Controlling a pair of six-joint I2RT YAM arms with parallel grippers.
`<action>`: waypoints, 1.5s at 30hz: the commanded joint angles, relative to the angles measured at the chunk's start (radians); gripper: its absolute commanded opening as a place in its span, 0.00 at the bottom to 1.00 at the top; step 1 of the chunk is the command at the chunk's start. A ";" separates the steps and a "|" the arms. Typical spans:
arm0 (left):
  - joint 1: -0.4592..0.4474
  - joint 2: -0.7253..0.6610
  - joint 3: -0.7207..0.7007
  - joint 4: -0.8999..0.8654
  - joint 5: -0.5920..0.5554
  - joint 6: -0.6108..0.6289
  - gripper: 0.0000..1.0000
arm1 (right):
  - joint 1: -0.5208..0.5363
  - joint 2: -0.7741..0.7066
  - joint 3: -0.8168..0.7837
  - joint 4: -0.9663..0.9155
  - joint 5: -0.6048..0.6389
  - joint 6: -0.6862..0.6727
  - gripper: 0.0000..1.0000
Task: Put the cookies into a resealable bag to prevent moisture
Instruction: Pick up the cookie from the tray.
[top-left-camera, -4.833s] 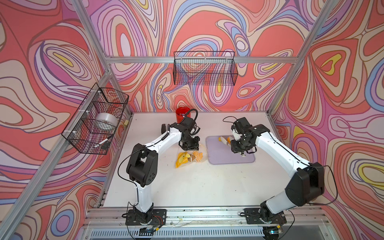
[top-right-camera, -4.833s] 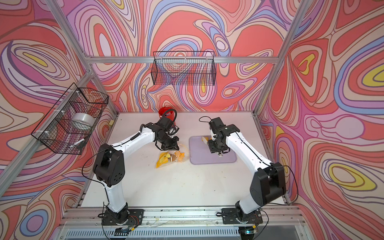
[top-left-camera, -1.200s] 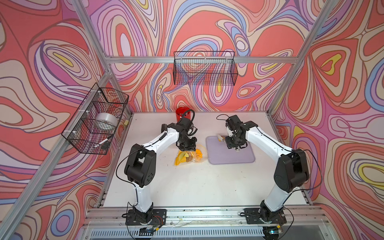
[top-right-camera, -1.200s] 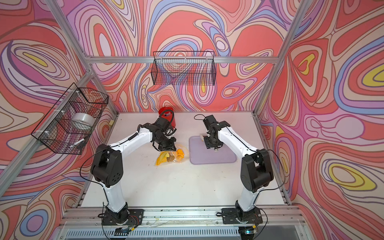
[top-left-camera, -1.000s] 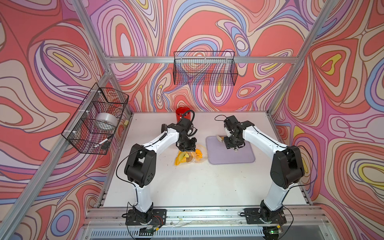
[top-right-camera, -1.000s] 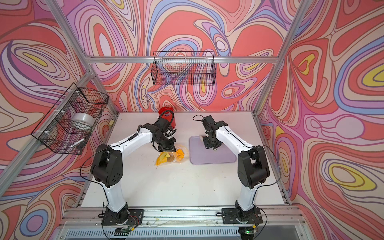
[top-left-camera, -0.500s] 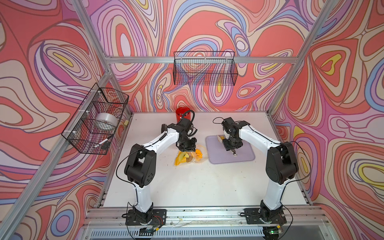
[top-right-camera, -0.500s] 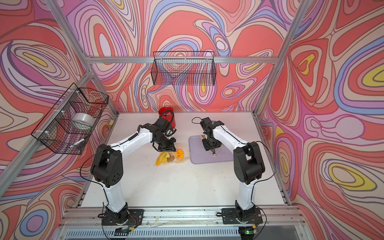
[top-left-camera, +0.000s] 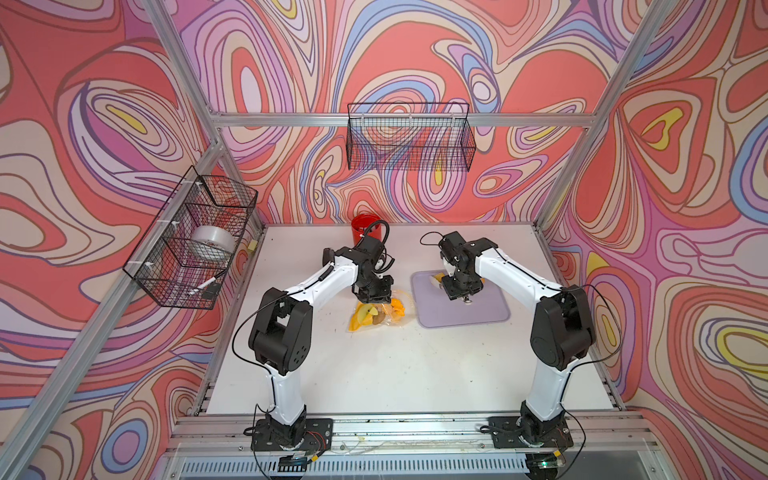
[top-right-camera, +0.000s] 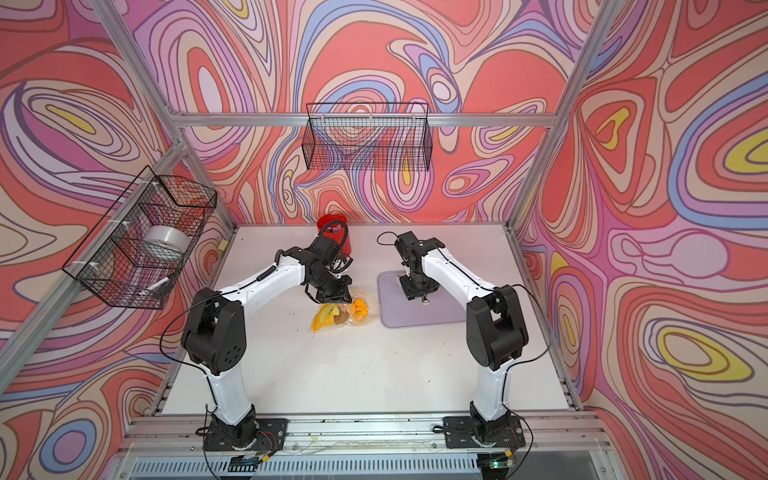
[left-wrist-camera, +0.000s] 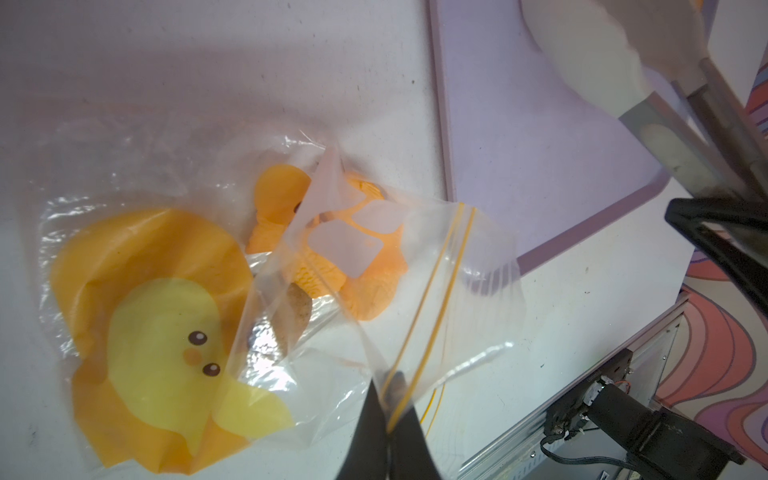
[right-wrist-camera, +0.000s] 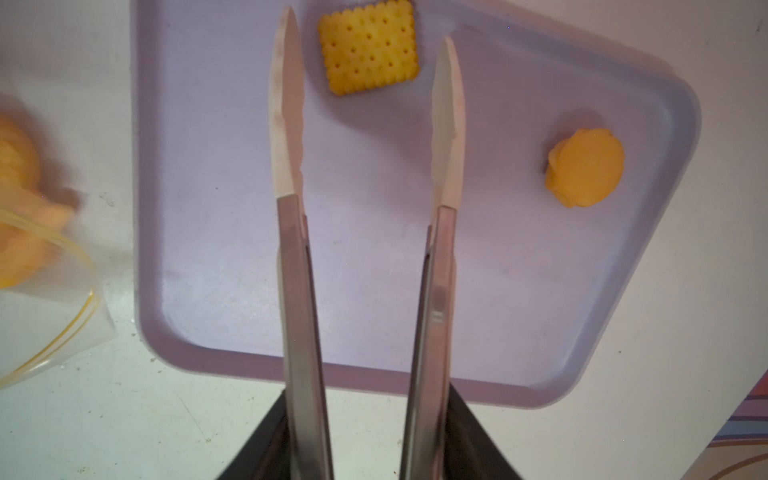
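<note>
Left wrist view: left gripper (left-wrist-camera: 388, 401) pinched tight on the zip rim of the bag (left-wrist-camera: 457, 257), holding that edge up off the table (top-left-camera: 395, 374).
Rest of the bag lies flat on the table with the yellow face print up. Several orange cookies (left-wrist-camera: 370, 266) and a brown one are inside, near the mouth. Right gripper (right-wrist-camera: 361, 440) clamps a pair of tongs (right-wrist-camera: 297, 291). The tong tips stand apart over the lilac tray (right-wrist-camera: 232, 291) with nothing between them; can't tell if they touch it. Two left on the tray: square cookie (right-wrist-camera: 368, 48) just past the tips, and round cookie (right-wrist-camera: 586, 172) near a corner, well apart from it. In both top views the tray sits just beside the bag, on the right arm's side. Red cup (top-left-camera: 363, 226) stands at the back edge of the table, behind the left arm.
</note>
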 joint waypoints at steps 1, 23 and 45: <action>0.004 -0.013 -0.012 -0.011 0.002 -0.004 0.00 | 0.003 -0.017 0.020 -0.011 0.014 -0.021 0.50; 0.004 0.004 -0.005 -0.001 0.029 -0.002 0.00 | 0.004 -0.105 0.000 -0.029 0.031 -0.027 0.37; 0.000 0.006 0.008 0.004 0.068 -0.001 0.00 | 0.125 -0.322 -0.193 -0.011 -0.418 -0.064 0.38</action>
